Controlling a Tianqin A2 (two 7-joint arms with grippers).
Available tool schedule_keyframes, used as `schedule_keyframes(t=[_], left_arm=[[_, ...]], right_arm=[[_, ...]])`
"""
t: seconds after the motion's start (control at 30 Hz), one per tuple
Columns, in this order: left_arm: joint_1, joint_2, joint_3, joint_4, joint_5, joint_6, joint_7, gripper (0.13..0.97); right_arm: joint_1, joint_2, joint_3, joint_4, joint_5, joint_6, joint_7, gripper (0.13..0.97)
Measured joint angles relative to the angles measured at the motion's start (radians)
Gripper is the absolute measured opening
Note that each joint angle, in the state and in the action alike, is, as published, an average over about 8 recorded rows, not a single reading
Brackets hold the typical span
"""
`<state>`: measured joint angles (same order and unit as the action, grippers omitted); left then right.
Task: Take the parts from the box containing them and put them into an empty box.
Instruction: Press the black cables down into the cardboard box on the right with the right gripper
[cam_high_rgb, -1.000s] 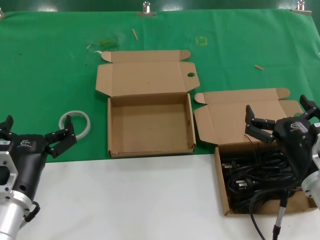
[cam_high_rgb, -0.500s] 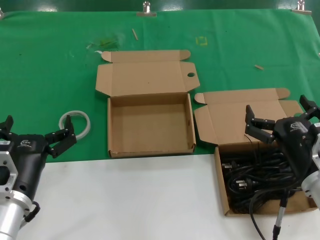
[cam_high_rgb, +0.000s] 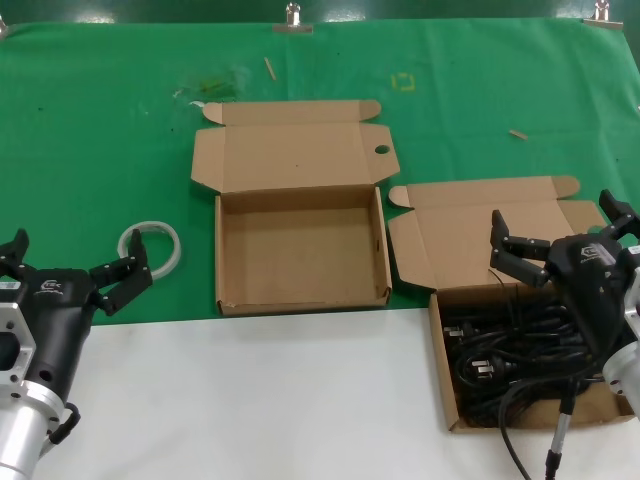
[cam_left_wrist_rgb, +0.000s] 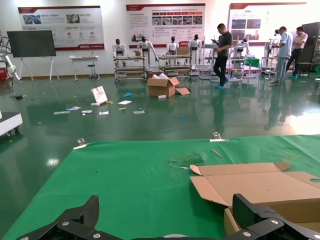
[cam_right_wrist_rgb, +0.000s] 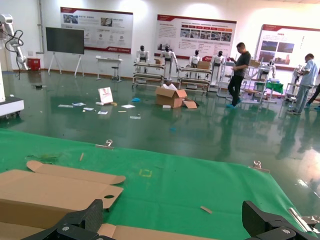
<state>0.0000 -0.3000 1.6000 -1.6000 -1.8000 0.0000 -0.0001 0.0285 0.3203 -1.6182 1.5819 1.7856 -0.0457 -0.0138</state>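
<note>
The parts, black power cords (cam_high_rgb: 510, 345), lie tangled in the box containing them (cam_high_rgb: 446, 400) at the right, its lid flap (cam_high_rgb: 470, 220) folded back. The empty box (cam_high_rgb: 230, 290) stands open in the middle, nothing inside, its lid flap (cam_high_rgb: 290, 150) lying flat behind it. My right gripper (cam_high_rgb: 553, 220) hovers open above the far edge of the cord box, holding nothing. At the left front, beside a white ring, my left gripper (cam_high_rgb: 78, 255) also stands open and empty. The left wrist view shows this gripper (cam_left_wrist_rgb: 167, 216) over green cloth, the empty box's lid (cam_left_wrist_rgb: 260, 185) to one side.
A white translucent ring (cam_high_rgb: 150, 248) lies on the green cloth (cam_high_rgb: 100, 150) just beyond my left gripper. Small scraps (cam_high_rgb: 517, 133) dot the cloth farther back. White table surface (cam_high_rgb: 250, 400) runs along the front. A cable (cam_high_rgb: 520, 440) hangs from the right arm over the cord box.
</note>
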Motion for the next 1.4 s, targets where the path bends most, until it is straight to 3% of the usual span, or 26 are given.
schedule_keyframes(t=[0.17,0.47,0.77,1.0,1.3,1.4], left_arm=[[0.0,0.0,0.0,0.0,0.0,0.0,0.0,0.936],[0.0,0.0,0.0,0.0,0.0,0.0,0.0,0.84],[0.0,0.0,0.0,0.0,0.0,0.0,0.0,0.677],[0.0,0.0,0.0,0.0,0.0,0.0,0.0,0.487],[0.0,0.0,0.0,0.0,0.0,0.0,0.0,0.287],[0.0,0.0,0.0,0.0,0.0,0.0,0.0,0.287]], right_arm=[[0.0,0.0,0.0,0.0,0.0,0.0,0.0,0.966],[0.0,0.005,-0.004,-0.003,0.001,0.008,0.002,0.966],[0.001,0.026,-0.017,-0.014,0.011,0.044,0.014,0.966],[0.004,0.056,-0.031,-0.02,0.018,0.036,0.023,0.966],[0.031,0.205,-0.087,-0.047,0.025,-0.029,0.074,0.966],[0.044,0.271,-0.099,-0.051,0.024,-0.082,0.097,0.966]])
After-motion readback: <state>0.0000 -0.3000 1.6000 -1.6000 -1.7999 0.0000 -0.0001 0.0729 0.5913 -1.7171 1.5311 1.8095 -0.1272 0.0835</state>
